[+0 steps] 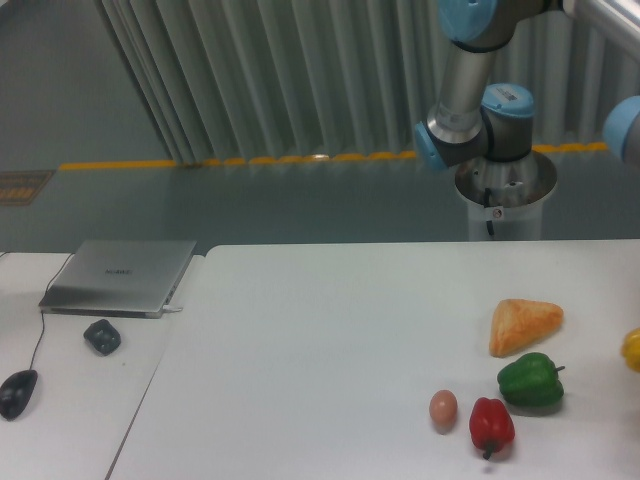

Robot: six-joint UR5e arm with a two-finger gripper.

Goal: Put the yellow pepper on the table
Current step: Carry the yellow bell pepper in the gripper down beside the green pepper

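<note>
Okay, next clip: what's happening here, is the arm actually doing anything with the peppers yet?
The yellow pepper is already being held. The robot arm is raised behind the table, and its gripper is not visible. The yellow pepper shows at the right edge of the frame, mostly cut off. Nearby lie a green pepper, a red pepper, an egg and a triangular pastry. All are untouched.

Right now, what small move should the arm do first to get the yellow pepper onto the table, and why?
Probably swing left and down with the yellow pepper, which shows only partly at the table's right edge. The arm is raised behind the table, and its tool is not clearly visible.
</note>
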